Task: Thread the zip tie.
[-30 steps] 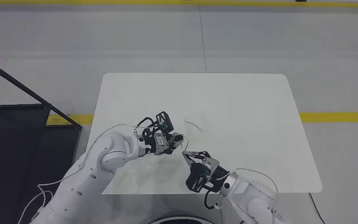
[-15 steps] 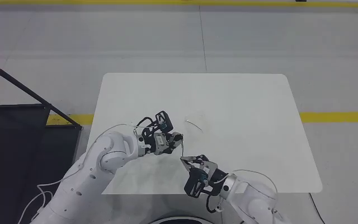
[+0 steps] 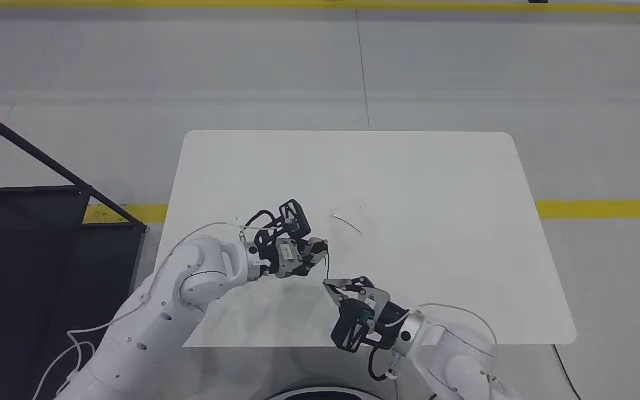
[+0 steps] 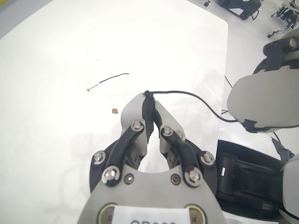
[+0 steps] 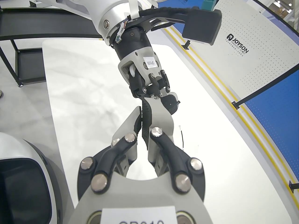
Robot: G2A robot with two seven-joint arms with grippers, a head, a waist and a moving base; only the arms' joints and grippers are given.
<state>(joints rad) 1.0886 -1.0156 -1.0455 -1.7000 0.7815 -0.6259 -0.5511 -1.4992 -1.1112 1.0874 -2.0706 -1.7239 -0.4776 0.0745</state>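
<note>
A thin black zip tie [image 4: 201, 99] hangs in an arc between my two grippers above the white table [image 3: 450, 180]. My left gripper [image 4: 148, 96] is shut on its head end, near the table's front middle [image 3: 320, 250]. My right gripper [image 3: 328, 286] sits just nearer the robot, shut on the tie's other end [image 4: 233, 120]. In the right wrist view my right gripper [image 5: 144, 109] has its pads pressed together, with the left gripper [image 5: 169, 104] close behind it. The strap itself is hidden between those pads.
A second zip tie [image 3: 347, 220] lies loose on the table just beyond the grippers, black with a pale end [image 4: 88, 89]. A small brown speck [image 4: 115, 110] lies near it. The table edge runs close behind the right arm.
The right gripper drew back slightly toward the robot and to the left between the first two frames, then held still. The left gripper has stayed in place.
</note>
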